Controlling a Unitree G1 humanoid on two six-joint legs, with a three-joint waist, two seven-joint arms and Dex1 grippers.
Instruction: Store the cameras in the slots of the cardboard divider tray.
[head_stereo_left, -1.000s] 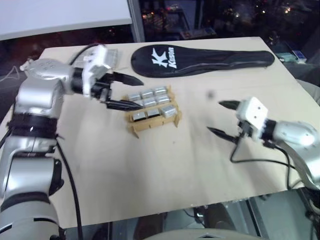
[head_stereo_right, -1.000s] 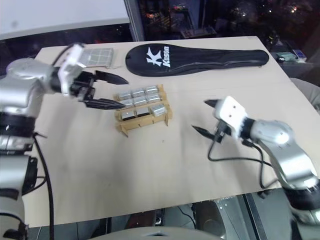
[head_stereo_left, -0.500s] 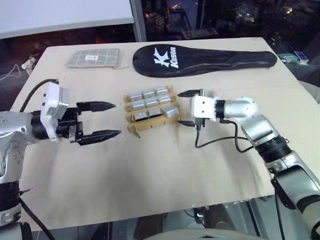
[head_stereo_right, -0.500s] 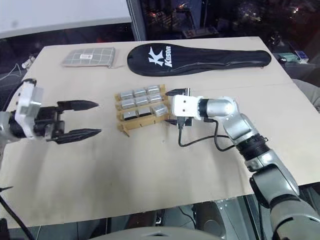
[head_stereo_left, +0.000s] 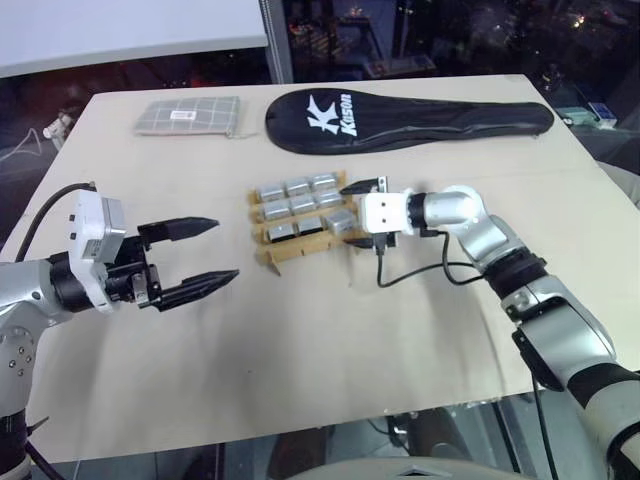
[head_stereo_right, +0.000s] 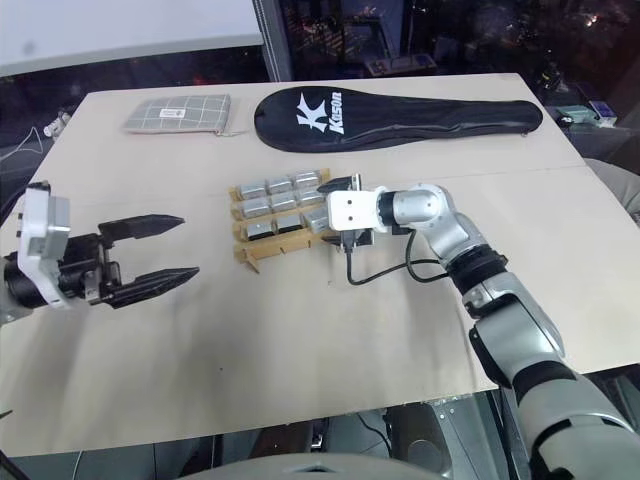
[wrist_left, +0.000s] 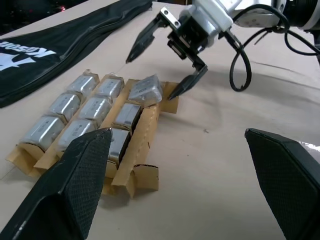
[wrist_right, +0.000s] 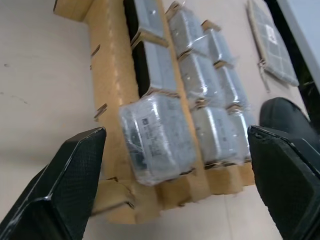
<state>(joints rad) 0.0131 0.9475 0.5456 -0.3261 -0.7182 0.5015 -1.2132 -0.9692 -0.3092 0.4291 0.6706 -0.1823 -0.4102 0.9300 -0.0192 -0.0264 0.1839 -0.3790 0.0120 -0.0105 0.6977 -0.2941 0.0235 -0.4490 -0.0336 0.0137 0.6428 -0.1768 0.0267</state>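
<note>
The tilted camera (wrist_right: 157, 137) at the tray (head_stereo_left: 305, 248) corner sits between the right gripper (head_stereo_left: 357, 213)'s spread fingers, untouched; left gripper (head_stereo_left: 205, 252) gapes well apart

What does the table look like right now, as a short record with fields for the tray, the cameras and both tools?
tray: cardboard divider tray near the table's middle
cameras: cameras fill the slots; one tilted camera sits proud at the corner nearest the right tool
right tool: right tool open, fingers either side of the tilted camera
left tool: left tool open, apart from the tray
also there: black racket cover, grey checked pouch
</note>
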